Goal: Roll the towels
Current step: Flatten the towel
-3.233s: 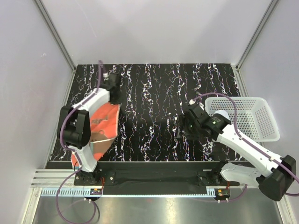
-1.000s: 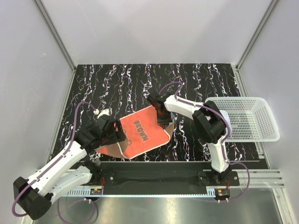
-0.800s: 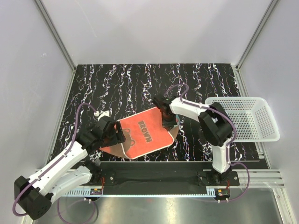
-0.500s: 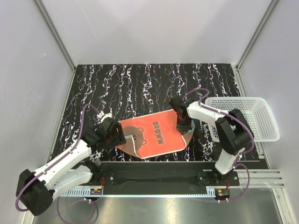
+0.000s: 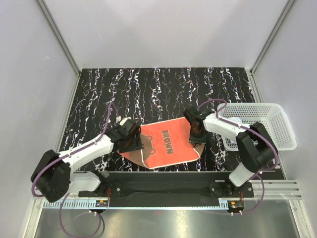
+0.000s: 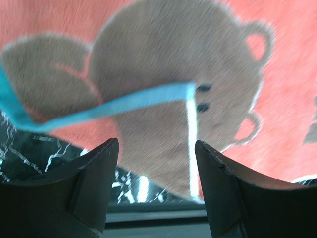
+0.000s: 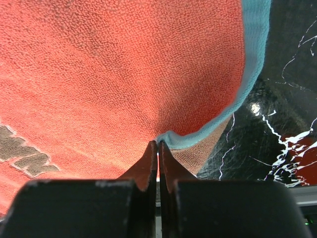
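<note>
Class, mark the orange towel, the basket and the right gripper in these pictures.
orange towel (image 5: 168, 145): top view, middle of its printed face.
basket (image 5: 280, 121): top view, bare mesh floor.
right gripper (image 7: 157, 145): right wrist view, tips of its shut jaws, pinching the towel's edge.

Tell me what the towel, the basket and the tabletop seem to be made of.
Towel: soft terry-like cloth, matte orange; the right wrist view shows looped pile and a teal hem. Basket: likely rigid white plastic, walls a grid of small holes. Tabletop: black with white veins, marble-look, perhaps laminate; glints suggest gloss.
</note>
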Motion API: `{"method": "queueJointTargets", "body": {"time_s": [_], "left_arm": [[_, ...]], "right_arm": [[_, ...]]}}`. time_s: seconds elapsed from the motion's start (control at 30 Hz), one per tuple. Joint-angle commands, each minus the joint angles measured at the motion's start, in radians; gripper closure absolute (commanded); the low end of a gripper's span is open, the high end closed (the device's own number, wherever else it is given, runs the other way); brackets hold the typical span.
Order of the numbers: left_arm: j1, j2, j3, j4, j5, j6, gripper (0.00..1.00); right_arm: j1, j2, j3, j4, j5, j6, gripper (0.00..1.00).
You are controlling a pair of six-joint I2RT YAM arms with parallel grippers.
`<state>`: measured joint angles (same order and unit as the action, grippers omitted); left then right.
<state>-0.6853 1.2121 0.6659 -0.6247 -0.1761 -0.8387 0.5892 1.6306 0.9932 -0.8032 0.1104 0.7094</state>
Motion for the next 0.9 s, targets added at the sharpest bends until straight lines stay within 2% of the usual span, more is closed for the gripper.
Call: {"method": "queueJointTargets", "body": {"time_s": [0.0, 0.2, 0.43, 0.8, 0.87], "left_arm": [[-0.003, 0.035, 0.069, 0.059, -0.053, 0.009, 0.33], [-0.011, 0.118, 0.113, 0.066, -0.082, 0.023, 0.34], [-0.031, 0.194, 0.13, 0.083, -0.108, 0.021, 0.48], [-0.049, 0.27, 0.15, 0.095, -0.14, 0.029, 0.52], [-0.053, 0.293, 0.155, 0.085, -0.154, 0.023, 0.57]], "right_arm": [[0.008, -0.043, -0.007, 0.025, -0.014, 0.013, 1.0], [0.008, -0.031, -0.019, 0.039, -0.026, 0.009, 1.0], [0.008, -0.028, -0.027, 0.056, -0.038, 0.005, 1.0], [0.008, -0.025, -0.044, 0.073, -0.052, 0.005, 1.0], [0.008, -0.021, -0.044, 0.073, -0.052, 0.004, 1.0]]}}
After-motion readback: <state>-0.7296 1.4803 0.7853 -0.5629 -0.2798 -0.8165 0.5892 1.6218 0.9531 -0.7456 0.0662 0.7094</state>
